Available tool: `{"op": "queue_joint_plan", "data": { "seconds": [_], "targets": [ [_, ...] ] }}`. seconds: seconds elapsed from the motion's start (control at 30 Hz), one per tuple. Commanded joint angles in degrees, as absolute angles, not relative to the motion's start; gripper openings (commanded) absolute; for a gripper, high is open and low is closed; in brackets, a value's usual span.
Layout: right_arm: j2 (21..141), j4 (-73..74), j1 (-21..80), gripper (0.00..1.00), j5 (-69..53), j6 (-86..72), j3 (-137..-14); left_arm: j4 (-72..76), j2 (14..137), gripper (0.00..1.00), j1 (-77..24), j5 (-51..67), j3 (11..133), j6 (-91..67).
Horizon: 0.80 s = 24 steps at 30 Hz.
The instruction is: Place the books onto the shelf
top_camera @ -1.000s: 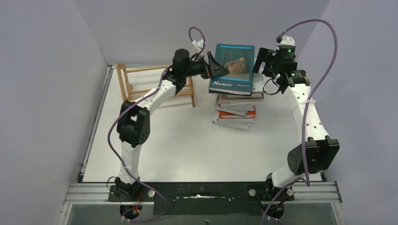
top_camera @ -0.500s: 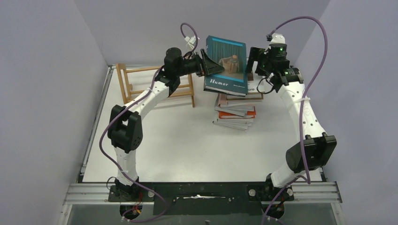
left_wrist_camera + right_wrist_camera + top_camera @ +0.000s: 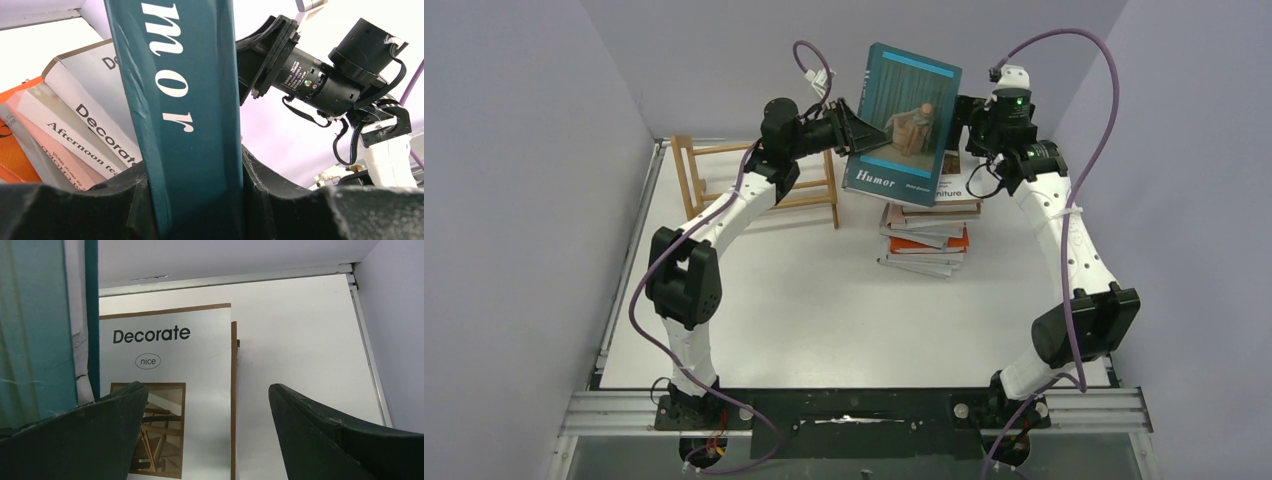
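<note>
Left pincer (image 3: 852, 128) is clenched on the big teal "Humor" book (image 3: 902, 122). From its wrist you can see the two black fingers (image 3: 125, 200) pressing front and back at the spine edge, with the letters "mor" running up between them. The book is up in the air and nearly upright, tipped a little, with its cover facing the room. It stretches away to the right of that pincer and rises above it.

Over on the book's far edge sits the right pincer (image 3: 207, 415), jaws spread wide and gripping nothing. One of its fingers (image 3: 95, 425) is just beside the teal cover (touching or not, I cannot tell from here).

Straight below that open pincer lies the white "Decorate" book (image 3: 165, 365), flat and face up, on top of the stack of books (image 3: 927, 238). The stack rests on the white table (image 3: 824, 300), below the held book and lower right of the left pincer. From the left wrist the spines fan out beside the teal one: "Decorate", then a cream-white "Afternoon tea" book (image 3: 75, 145), then a pink one, then an orange book (image 3: 12, 155) at the very edge.

The wooden shelf (image 3: 699, 180) stands on the table to the left of the left pincer and lower down, partly behind that arm and well apart from the teal book
</note>
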State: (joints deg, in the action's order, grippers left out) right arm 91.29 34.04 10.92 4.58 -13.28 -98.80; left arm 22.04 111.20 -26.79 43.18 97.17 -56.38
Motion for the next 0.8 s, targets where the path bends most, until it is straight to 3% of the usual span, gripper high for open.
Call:
{"op": "queue_joint_plan", "data": {
  "seconds": [0.0, 0.3, 0.53, 0.67, 0.77],
  "targets": [
    [87.94, 31.21, 12.46, 0.98, 7.45, -13.73, -98.57, 28.47, 107.39, 0.1, -28.2, 46.81, 99.08, -54.59],
    [79.76, 28.87, 9.66, 0.98, 11.73, -13.44, -93.34, 5.28, 97.3, 0.09, -23.06, 36.91, 109.19, -39.34],
    [77.17, 28.41, 7.53, 0.98, 11.02, -12.9, -89.94, 1.87, 86.83, 0.06, -11.16, 32.26, 101.65, -39.11],
    [76.66, 27.54, 6.86, 0.98, 9.76, -12.99, -88.73, -11.2, 82.49, 0.0, -9.58, 10.38, 98.87, -29.35],
    [76.6, 26.8, 6.64, 0.98, 8.84, -13.01, -87.88, -10.87, 79.76, 0.0, -9.57, -7.48, 89.74, -23.86]
  ]
}}
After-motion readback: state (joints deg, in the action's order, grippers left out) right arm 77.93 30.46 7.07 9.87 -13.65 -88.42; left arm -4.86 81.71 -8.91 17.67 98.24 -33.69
